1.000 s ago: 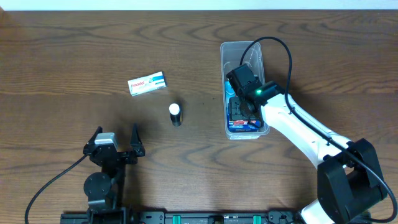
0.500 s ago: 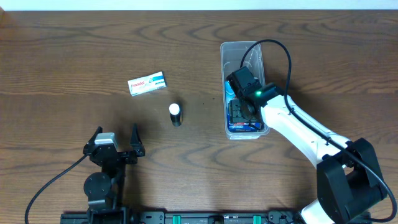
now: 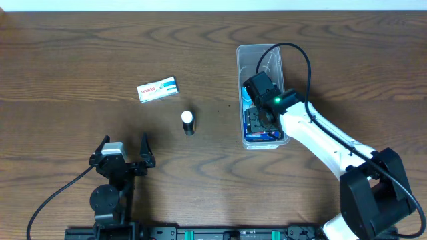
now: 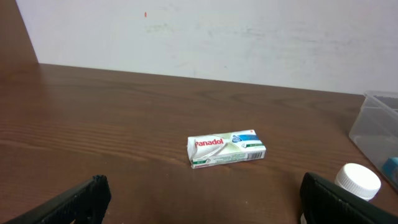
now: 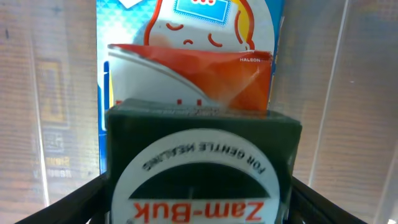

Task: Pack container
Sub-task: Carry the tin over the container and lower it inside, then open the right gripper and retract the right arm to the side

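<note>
The container (image 3: 259,57) lies on the desk (image 3: 73,60) to the right of the middle, with its long side running away from the robot. Its near half is already filled: a blue carton (image 5: 115,25) lies flat, an orange packet (image 5: 205,68) is over it, and a dark green Zam-Buk box (image 5: 199,155) is closest to the right wrist camera. I judge the tub to be light and thin-walled, so the long walls probably bend when pressed, and the smooth plastic may slip. If it must be moved, the rim at a short end or near a corner seems the firmest place to take it. A careless push against a wall could make it slide over the wood. The right pincer (image 3: 258,112) is lowered inside the container. Its arm reaches in diagonally from the near right of the desk, with the wrist turned downward. Its fingers (image 5: 81,208) stand on both sides of the Zam-Buk box, but I cannot tell whether they press it or have let it go. The left pincer (image 3: 125,145) rests at the near left, well apart from the container, with its jaws spread wide and nothing between them. Beyond it, a Panadol box (image 4: 226,150) and a small white-capped bottle (image 3: 189,122) lie outside the tub, so I judge the packing is not finished.
</note>
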Motion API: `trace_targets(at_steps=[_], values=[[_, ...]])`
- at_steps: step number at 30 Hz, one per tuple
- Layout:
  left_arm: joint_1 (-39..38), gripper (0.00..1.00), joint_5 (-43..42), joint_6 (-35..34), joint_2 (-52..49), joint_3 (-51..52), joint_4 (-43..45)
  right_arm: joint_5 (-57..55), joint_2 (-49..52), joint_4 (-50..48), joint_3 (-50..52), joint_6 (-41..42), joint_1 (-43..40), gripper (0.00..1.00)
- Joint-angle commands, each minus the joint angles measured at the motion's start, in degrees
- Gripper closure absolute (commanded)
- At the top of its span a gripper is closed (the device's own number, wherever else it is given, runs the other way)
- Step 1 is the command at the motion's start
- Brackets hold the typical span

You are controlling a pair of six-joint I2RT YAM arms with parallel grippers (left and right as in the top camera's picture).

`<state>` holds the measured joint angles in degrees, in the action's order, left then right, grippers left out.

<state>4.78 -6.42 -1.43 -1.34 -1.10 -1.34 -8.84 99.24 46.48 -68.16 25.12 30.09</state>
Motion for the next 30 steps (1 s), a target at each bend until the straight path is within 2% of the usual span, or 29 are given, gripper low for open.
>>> trace_targets(at_steps=[1,11,14,16,17,22,30], values=[[0.1,0.02,-0.5,0.5,0.0,0.9,-2.1,-0.7,-2.2,1.0,-3.8,-2.1,0.3,0.24],[0.1,0.02,-0.5,0.5,0.0,0.9,-2.1,-0.2,-2.6,7.7,-12.9,-3.6,0.2,0.21],[0.1,0.02,-0.5,0.5,0.0,0.9,-2.1,-0.2,-2.7,9.9,-17.1,-4.6,-0.6,0.15],[0.1,0.02,-0.5,0.5,0.0,0.9,-2.1,-0.1,-2.9,12.4,-20.7,-4.6,-2.1,0.06],[0.1,0.02,-0.5,0.5,0.0,0.9,-2.1,-0.1,-3.0,13.9,-22.8,-4.7,-3.3,0.01],[0.1,0.02,-0.5,0.5,0.0,0.9,-2.1,-0.2,-3.3,18.4,-29.5,-5.7,-13.2,0.01],[0.1,0.02,-0.5,0.5,0.0,0.9,-2.1,0.1,-3.0,19.1,-29.3,-5.4,-33.7,0.01]])
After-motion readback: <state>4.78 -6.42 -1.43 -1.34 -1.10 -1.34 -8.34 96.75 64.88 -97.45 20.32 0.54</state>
